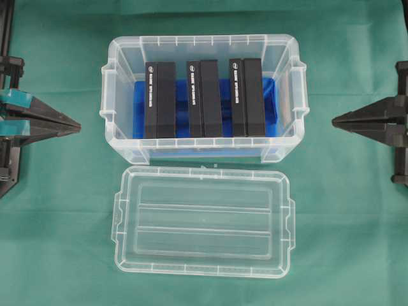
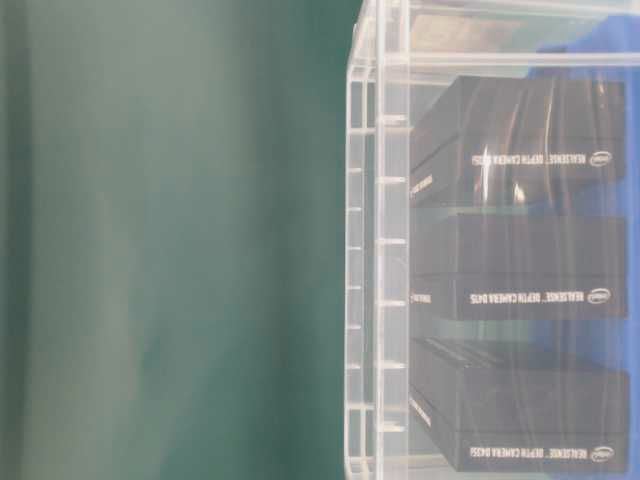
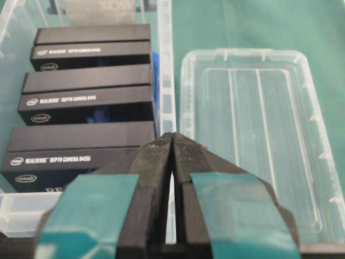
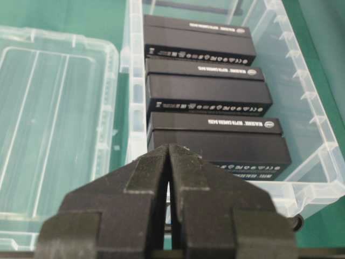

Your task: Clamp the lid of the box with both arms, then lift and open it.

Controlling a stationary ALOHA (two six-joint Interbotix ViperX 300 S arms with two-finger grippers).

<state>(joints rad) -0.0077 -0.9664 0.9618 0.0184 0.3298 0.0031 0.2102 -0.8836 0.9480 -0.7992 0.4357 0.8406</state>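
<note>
Overhead cam looks straight down and takes in the whole green surface [image 1: 57, 229], with the box [image 1: 204, 153] above the lid [image 1: 202, 221] in frame. The table-level cam sits really close to the box [image 2: 380, 250], seeing through its clear wall, turned sideways. Each wrist cam looks out low along its own tool, left tool [image 3: 171, 137] and right tool [image 4: 168, 147], from opposite ends, so both catch the same box and lid mirrored.

Clear box [image 2: 378, 300] at right, three black blocks [image 2: 520, 265] inside (white lettering); green cloth [image 2: 170, 240] left.
</note>
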